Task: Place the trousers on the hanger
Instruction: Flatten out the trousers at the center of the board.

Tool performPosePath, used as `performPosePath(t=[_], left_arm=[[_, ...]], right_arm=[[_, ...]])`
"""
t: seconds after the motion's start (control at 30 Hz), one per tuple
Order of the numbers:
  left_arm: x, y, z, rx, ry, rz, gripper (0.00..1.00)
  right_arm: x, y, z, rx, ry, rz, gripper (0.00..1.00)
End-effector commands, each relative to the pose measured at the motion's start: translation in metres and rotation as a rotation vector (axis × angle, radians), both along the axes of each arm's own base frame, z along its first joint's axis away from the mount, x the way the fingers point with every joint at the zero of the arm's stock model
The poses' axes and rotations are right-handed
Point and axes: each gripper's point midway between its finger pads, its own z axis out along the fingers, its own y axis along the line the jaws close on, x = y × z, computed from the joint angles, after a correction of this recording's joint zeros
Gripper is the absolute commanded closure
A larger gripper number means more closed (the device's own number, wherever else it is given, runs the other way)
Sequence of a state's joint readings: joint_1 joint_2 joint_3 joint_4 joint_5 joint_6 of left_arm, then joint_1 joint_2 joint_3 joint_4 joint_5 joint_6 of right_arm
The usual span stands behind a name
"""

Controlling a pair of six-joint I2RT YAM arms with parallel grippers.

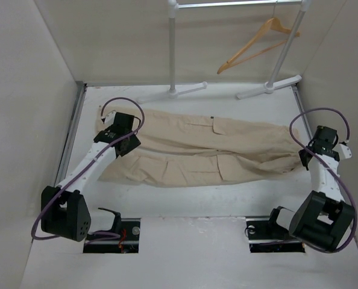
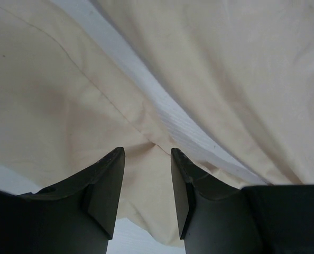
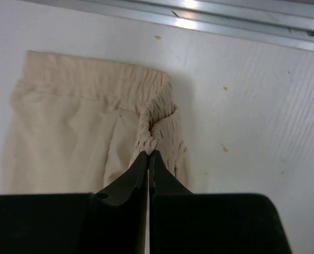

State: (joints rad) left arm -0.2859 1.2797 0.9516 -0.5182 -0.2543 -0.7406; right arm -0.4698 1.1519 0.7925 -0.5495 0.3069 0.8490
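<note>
- Right gripper (image 3: 149, 154): the jaws are shut tight on a puckered fold of the elastic waistband, at the corner of the trousers (image 3: 67, 132). No gap shows between them.
- Left gripper (image 2: 146, 159): the jaws stand apart with a modest gap and hold nothing. Leg cloth of the trousers lies just beyond and under the tips. Whether the tips touch it cannot be told.
- Between the two legs, ahead of the left jaws, runs a bare strip of the table (image 2: 167, 121).
- The trousers (image 1: 209, 150) lie flat across the table (image 1: 197, 201), waistband at the right gripper (image 1: 308, 153) and leg ends under the left gripper (image 1: 120, 133).
- The hanger (image 1: 257, 42) hangs tilted from the rack (image 1: 173, 48) at the far right, well apart from both jaws and from the trousers.
- Step in hand, as judged: securing both ends of the trousers before lifting. One end is gripped, the other is not yet.
- The next move likely calls for the left jaws to press down and close on leg cloth, preferably both legs. Catching one layer only would let the other leg sag.
</note>
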Motion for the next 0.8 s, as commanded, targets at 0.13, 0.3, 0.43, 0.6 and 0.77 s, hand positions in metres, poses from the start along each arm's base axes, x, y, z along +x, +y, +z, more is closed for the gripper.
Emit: performPosePath(t=[0.13,0.3,0.43,0.6,0.77], left_arm=[[-0.022,0.061,0.024,0.031,-0.007,0.152,0.62],[-0.042,0.105,0.001,0.038,0.064,0.308,0.62],[-0.020,0.128,-0.002,0.032,0.040,0.395,0.61],[0.014,0.155,-0.006,0.017,0.035,0.477,0.56],[0.033,0.171,-0.038,0.028,0.137,0.495,0.55]], right_arm=[[-0.024,0.016,-0.002,-0.054,0.007,0.010,0.90],[0.014,0.034,0.022,-0.031,-0.062,0.094,0.81],[0.031,0.044,0.025,-0.032,-0.072,0.138,0.93],[0.037,0.051,0.004,0.021,-0.064,0.147,0.98],[0.041,0.056,0.002,0.023,-0.081,0.165,0.98]])
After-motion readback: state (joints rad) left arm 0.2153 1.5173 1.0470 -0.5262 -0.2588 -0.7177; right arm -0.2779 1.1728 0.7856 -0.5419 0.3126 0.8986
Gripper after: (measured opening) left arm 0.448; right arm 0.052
